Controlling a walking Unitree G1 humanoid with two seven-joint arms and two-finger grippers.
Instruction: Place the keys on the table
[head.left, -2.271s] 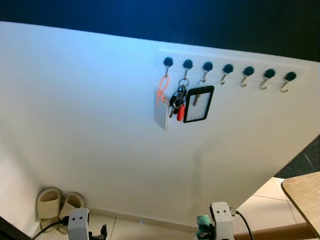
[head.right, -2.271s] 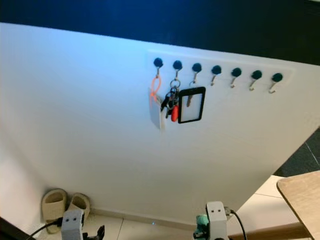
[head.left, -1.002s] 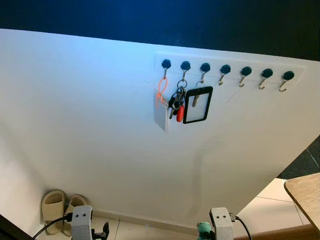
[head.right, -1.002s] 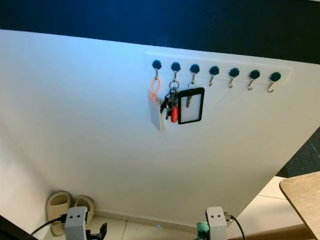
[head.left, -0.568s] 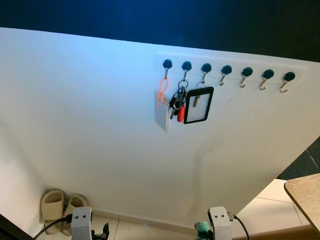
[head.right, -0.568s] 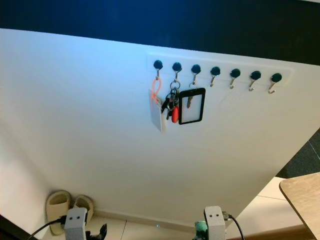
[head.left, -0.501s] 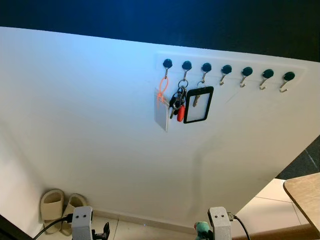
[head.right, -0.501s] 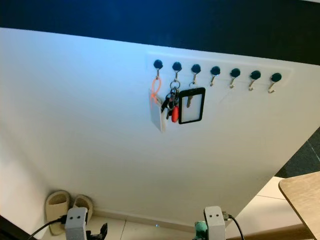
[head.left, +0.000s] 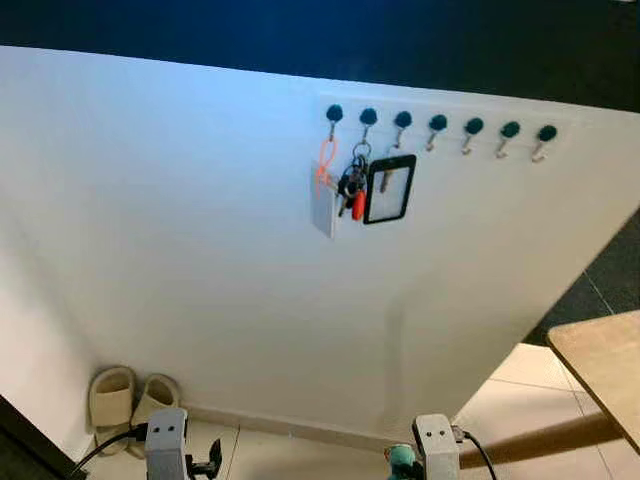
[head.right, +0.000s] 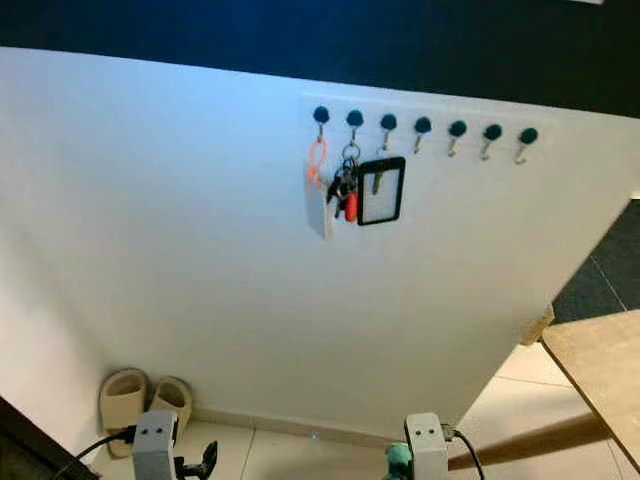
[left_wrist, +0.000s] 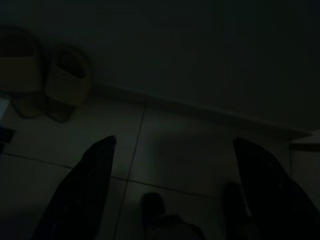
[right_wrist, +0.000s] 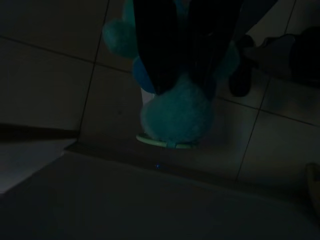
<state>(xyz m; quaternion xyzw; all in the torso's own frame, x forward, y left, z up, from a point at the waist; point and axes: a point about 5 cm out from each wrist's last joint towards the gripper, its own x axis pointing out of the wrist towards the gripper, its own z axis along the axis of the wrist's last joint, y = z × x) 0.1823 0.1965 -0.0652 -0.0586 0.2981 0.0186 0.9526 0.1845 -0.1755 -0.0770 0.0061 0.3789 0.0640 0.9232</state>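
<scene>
A bunch of keys (head.left: 353, 190) with a red fob hangs from the second hook of a hook rail (head.left: 438, 124) on the white wall, high above both arms. The wooden table (head.left: 600, 365) shows its corner at the right edge. Both arms hang low near the floor, far below the keys. My left gripper (left_wrist: 175, 190) is open, its fingers (left_wrist: 85, 190) spread over dim floor tiles. My right gripper (right_wrist: 182, 55) is shut on a teal plush toy (right_wrist: 177, 112), which also peeks out beside the right wrist (head.left: 402, 459).
A white card on an orange loop (head.left: 322, 195) and a black badge holder (head.left: 389, 188) hang either side of the keys. Several hooks to the right are bare. A pair of beige slippers (head.left: 125, 395) lies on the tiled floor by the wall at the left.
The whole picture has shifted, so the camera moved: the hook rail looks slightly smaller and more of the table shows. The keys have not moved, but both arms have.
</scene>
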